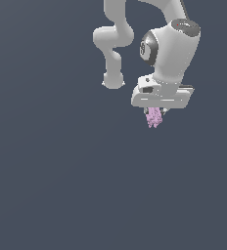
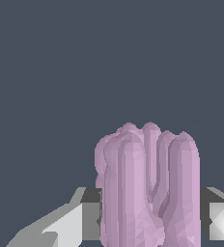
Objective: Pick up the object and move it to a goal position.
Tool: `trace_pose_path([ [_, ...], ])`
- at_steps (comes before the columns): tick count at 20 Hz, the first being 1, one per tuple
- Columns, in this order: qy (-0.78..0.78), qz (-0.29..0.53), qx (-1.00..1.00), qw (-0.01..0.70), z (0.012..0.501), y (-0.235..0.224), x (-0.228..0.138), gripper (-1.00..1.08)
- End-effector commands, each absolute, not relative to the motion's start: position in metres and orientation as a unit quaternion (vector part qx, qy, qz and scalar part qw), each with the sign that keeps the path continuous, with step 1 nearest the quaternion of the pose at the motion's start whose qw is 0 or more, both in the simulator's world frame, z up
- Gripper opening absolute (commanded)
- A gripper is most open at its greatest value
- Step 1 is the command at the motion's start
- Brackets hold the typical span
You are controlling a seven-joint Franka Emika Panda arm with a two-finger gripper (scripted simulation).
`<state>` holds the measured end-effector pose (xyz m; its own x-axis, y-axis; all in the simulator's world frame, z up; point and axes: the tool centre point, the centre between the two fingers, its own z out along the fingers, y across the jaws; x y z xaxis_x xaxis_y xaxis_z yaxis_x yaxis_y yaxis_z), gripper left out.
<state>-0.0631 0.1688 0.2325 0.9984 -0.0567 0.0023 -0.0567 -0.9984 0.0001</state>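
Here the hand point(image 1: 155, 114) is seen closed around the object point(image 1: 154, 117), a pale pink-lilac cluster of oblong nubs. In the wrist view the cluster point(image 2: 147, 188) is pressed between the two fingers point(image 2: 217, 219), one on either side. It hangs just below the hand, lifted against a plain dark grey ground.

The cluster point(image 1: 154, 117) hangs just beneath the end effector point(image 1: 155, 112), wedged between its two fingers point(image 2: 65, 224), one touching each side of it.
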Motion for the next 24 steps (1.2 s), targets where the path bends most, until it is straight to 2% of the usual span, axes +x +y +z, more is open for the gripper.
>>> trace_pose_path([
  [1,-0.028,0.001,1.000,0.000,0.260,0.178,-0.064,-1.00],
  [13,-0.029,0.000,1.000,0.000,0.376,0.219,-0.064,-1.00],
  [24,-0.029,0.000,1.000,0.000,0.428,0.238,-0.061,-1.00],
])
